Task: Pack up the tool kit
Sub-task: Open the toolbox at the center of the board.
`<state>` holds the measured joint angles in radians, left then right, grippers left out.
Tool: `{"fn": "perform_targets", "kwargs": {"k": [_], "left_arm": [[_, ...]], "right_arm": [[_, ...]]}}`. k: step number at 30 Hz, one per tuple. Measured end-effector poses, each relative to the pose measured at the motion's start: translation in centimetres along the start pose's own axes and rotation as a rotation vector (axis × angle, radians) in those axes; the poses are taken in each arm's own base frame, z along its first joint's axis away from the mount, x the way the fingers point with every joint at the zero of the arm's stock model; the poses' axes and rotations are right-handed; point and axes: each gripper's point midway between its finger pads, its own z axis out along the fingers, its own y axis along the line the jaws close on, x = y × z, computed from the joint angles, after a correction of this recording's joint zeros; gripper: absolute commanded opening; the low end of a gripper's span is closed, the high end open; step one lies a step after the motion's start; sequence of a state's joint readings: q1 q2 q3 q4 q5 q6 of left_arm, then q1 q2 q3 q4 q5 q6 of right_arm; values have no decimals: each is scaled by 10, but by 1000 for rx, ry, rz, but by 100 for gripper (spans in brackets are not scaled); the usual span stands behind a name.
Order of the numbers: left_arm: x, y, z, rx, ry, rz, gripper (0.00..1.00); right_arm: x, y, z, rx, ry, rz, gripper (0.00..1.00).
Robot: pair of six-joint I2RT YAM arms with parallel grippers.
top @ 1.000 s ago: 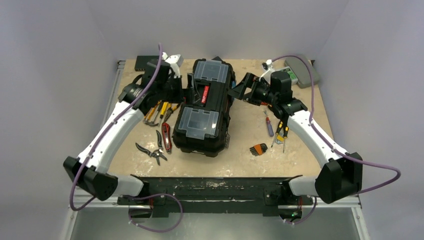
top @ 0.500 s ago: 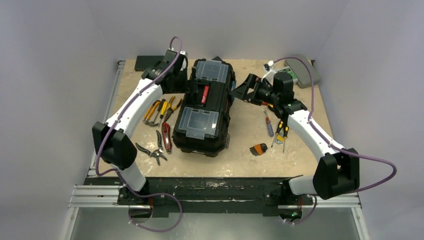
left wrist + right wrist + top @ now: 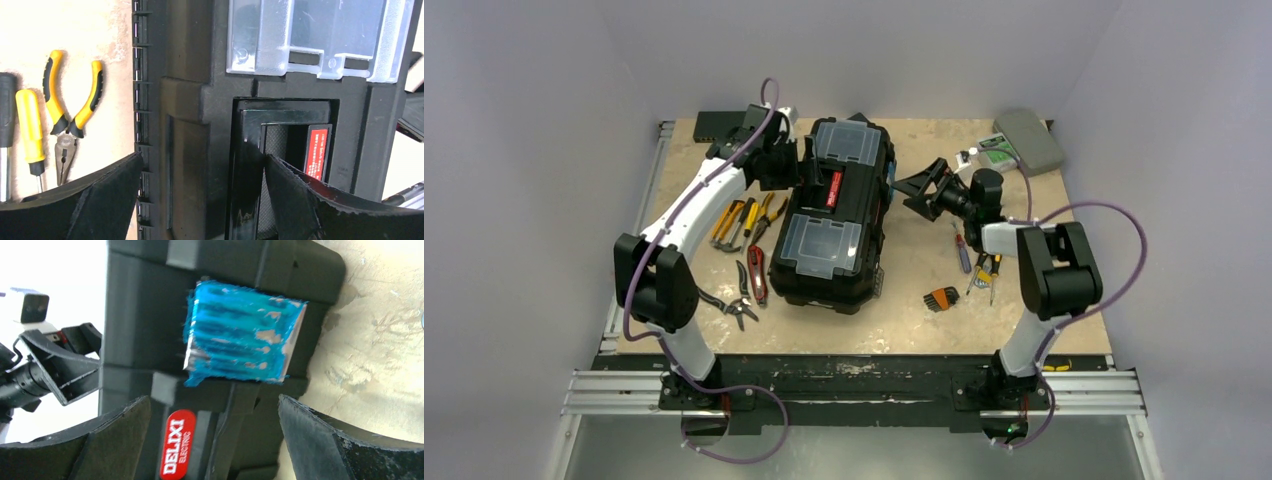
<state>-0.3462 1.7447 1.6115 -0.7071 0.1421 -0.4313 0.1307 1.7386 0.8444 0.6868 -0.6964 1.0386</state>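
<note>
The black toolbox stands mid-table, lid shut, with two clear-lidded compartments and a red label on its handle. My left gripper is open over the lid's left side. In the left wrist view one finger is outside the hinge edge and the other is in the handle recess by the red label. My right gripper is open and empty, facing the box's right side. In the right wrist view it faces the blue latch. Yellow-handled pliers lie left of the box.
Yellow-handled tools, red cutters and black pliers lie left of the box. Screwdrivers, a yellow-black tool and a hex key set lie right. A grey case and a thin black device sit at the back.
My left arm raised its elbow and the gripper moved down at the toolbox's left side. My right arm folded in and its gripper dropped, uncovering the grey case.
</note>
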Motion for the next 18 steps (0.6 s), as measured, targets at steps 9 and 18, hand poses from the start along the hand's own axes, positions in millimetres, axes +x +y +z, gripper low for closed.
{"fn": "perform_targets", "kwargs": {"k": [9, 18], "left_arm": [[5, -3, 1, 52, -39, -15, 89], [7, -5, 1, 76, -60, -10, 89]], "right_arm": [[-1, -22, 17, -130, 10, 101, 99], [-7, -20, 27, -247, 1, 145, 99]]}}
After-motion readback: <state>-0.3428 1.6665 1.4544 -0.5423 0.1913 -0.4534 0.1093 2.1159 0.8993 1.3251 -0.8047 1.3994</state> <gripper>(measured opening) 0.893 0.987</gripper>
